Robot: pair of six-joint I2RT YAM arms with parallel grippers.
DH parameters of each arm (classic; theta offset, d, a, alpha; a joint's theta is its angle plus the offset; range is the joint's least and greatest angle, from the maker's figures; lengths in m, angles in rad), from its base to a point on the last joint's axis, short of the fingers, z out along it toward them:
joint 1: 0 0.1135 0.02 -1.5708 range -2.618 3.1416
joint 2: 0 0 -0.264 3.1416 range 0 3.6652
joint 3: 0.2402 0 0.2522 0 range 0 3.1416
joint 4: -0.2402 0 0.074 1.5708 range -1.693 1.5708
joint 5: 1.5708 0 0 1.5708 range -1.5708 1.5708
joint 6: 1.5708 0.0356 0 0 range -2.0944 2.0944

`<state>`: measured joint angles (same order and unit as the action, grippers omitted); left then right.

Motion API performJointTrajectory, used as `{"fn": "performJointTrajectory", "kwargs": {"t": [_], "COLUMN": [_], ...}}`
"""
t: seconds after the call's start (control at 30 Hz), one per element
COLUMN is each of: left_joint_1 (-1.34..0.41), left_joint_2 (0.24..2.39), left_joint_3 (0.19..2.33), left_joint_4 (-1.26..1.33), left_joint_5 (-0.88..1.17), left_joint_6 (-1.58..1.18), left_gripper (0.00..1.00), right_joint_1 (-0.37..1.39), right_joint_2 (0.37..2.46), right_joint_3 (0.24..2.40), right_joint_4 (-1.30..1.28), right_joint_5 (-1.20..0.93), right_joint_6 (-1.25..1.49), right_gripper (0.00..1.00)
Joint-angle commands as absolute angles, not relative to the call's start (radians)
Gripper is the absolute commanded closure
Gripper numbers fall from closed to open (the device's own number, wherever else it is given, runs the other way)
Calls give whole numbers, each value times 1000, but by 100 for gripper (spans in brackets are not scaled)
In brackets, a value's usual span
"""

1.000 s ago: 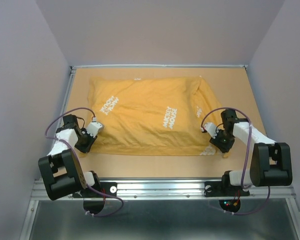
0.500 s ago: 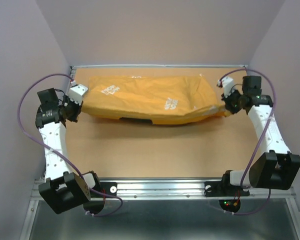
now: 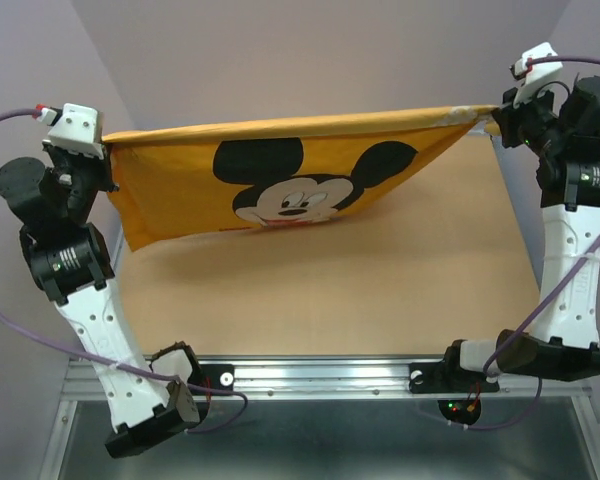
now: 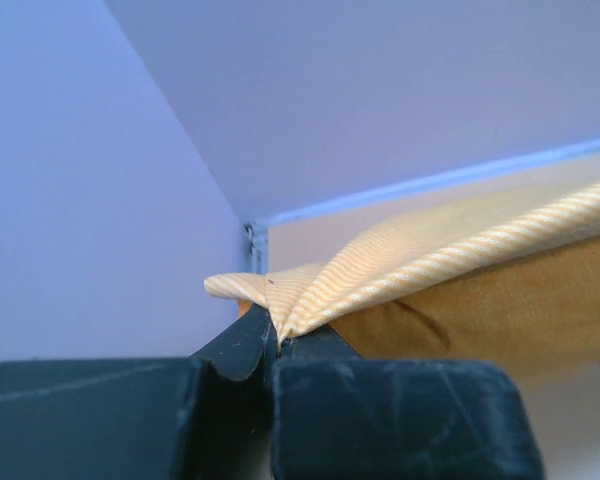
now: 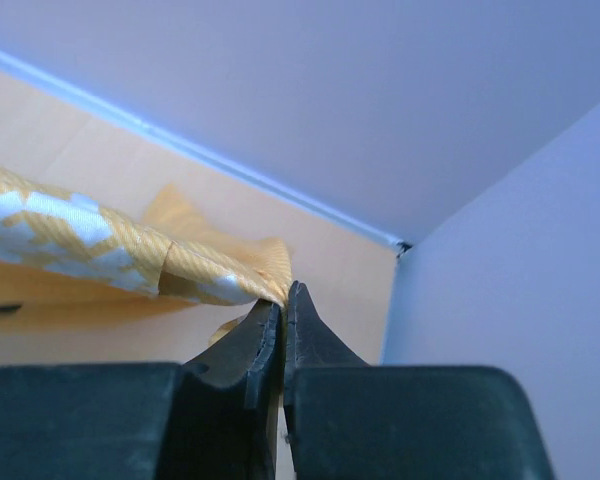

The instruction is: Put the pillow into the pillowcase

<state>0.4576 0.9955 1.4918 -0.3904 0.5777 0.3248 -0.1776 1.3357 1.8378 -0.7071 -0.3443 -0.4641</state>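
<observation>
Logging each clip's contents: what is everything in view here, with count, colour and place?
Orange-yellow fabric pillowcase: one, black, white and red Mickey face towards the camera, stretched in the air above the table's far half.
White pillow: none showing; cannot tell if it is inside the case.
Flat table top: one, tan, beneath the case.
Enclosure walls: three, pale lilac-grey, left, back, right.
Metal rail: one, silver, table's near edge.
Cables: two, purple, one along each arm.
Left arm: one, white and black, raised by the left wall.
Right arm: one, white and black, raised by the right wall.
Left gripper: black, shut on one case corner.
Right gripper: black, shut on the opposite corner.
</observation>
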Motion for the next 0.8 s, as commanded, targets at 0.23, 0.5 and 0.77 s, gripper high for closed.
{"fn": "performJointTrajectory", "kwargs": {"t": [0.23,0.5,0.77], "left_joint_1": [485,370,244], "left_joint_2": [986,1242,1744], "left_joint_3": [1445,1283,1613], "left_joint_4": [-127,-80,-76], "left_joint_5": [483,431,142], "left_joint_6": [207,244,114], "left_gripper": [100,100,32], "right_joint_1": [-216,-213,-149], "right_joint_2": [1387,1693,2196], "right_joint_3": [1850,1834,2256], "right_joint_4": [-466,-419,-442], "right_joint_5": [-172,-209,-6], "right_joint_6": [-419,-348,-236], "right_gripper": [100,99,9]}}
